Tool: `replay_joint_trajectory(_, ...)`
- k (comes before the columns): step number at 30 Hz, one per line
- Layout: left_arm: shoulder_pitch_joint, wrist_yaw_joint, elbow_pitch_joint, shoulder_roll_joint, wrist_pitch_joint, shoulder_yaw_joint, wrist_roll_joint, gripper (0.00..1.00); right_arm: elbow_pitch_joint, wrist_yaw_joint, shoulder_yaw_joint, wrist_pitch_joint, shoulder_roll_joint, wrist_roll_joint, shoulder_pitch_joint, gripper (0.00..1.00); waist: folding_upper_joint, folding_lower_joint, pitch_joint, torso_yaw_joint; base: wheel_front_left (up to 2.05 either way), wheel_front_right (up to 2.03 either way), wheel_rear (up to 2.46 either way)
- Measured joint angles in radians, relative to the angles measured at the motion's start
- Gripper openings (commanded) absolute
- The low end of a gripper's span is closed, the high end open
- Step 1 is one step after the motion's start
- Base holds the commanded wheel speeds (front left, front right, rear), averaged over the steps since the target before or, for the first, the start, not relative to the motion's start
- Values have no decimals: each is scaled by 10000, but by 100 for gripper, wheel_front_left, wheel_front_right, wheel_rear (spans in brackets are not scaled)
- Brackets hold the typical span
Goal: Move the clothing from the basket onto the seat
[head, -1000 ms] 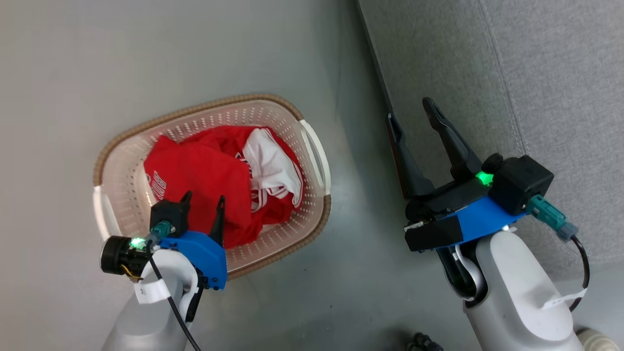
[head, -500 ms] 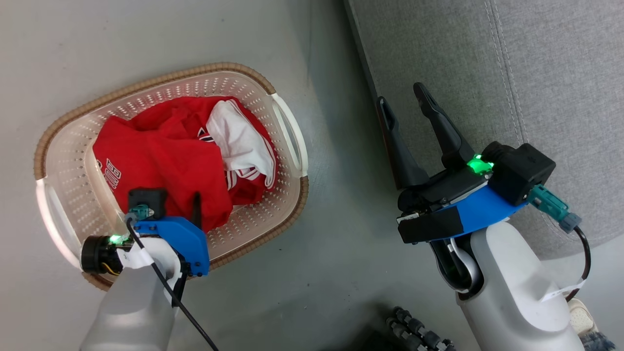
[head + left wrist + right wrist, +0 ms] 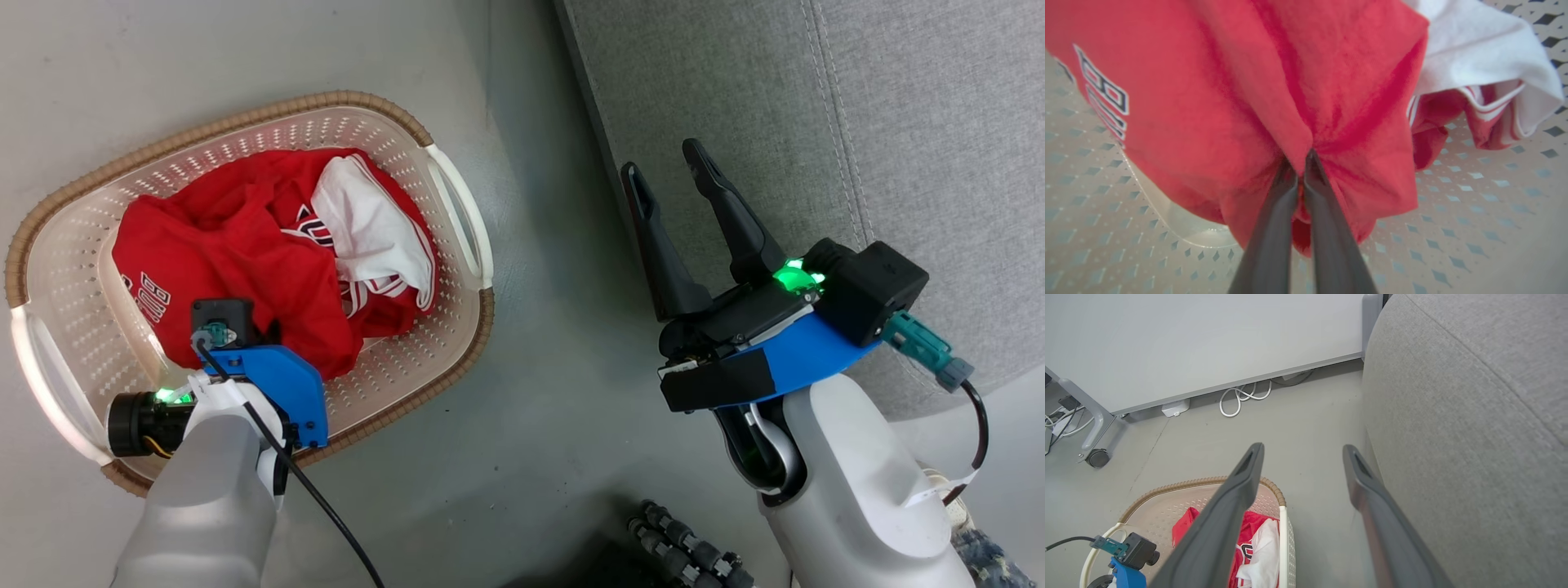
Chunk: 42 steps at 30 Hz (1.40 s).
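The clothing (image 3: 245,245) is a heap of red cloth with white panels and dark lettering, lying in the cream basket (image 3: 245,122) with its brown rim on the grey floor. My left gripper (image 3: 1300,157) reaches down into the basket and is shut on a fold of the red clothing (image 3: 1208,102); the cloth bunches around its fingertips. The basket's perforated wall (image 3: 1453,204) shows behind. My right gripper (image 3: 665,159) hangs open and empty over the edge of the grey seat (image 3: 816,122), to the right of the basket. The right wrist view shows the seat (image 3: 1453,437) and the basket (image 3: 1188,484).
A pale panel on castors (image 3: 1098,457) and a coil of white cable (image 3: 1241,400) stand on the floor beyond the basket. A black ribbed hose (image 3: 686,547) lies at the bottom edge. A person's foot in denim (image 3: 992,559) shows at the lower right corner.
The head camera has shifted, so the basket sits further left. My left gripper has sunk into the basket and closed on the red cloth. The right gripper stays open.
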Motion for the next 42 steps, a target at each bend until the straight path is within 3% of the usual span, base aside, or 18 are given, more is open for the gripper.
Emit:
replay_joint_trajectory(16, -31, -215, 194, 48, -138, -228, -117, 0, 138, 0, -75, 0, 0, 44, 13, 100, 0, -1, -214, 26, 0, 0, 0)
replay_joint_trajectory(24, -21, -353, 257, -190, -453, -500, -144, 0, 454, 0, -226, -6, 6, -293, 52, 100, 0, -1, -787, 286, 0, 0, 0)
replay_joint_trajectory(36, 679, -976, 130, -669, -1032, -1532, -2, 0, 1960, 0, -863, 63, 12, -1666, 1136, 100, 0, -2, -3069, 1148, 0, 0, 0)
replay_joint_trajectory(42, 1442, -1162, -997, -675, -1066, -2717, -890, 0, 2249, 0, -1174, 487, 13, -1977, 1802, 100, 1, -3, -4516, 1634, 0, 0, 0)
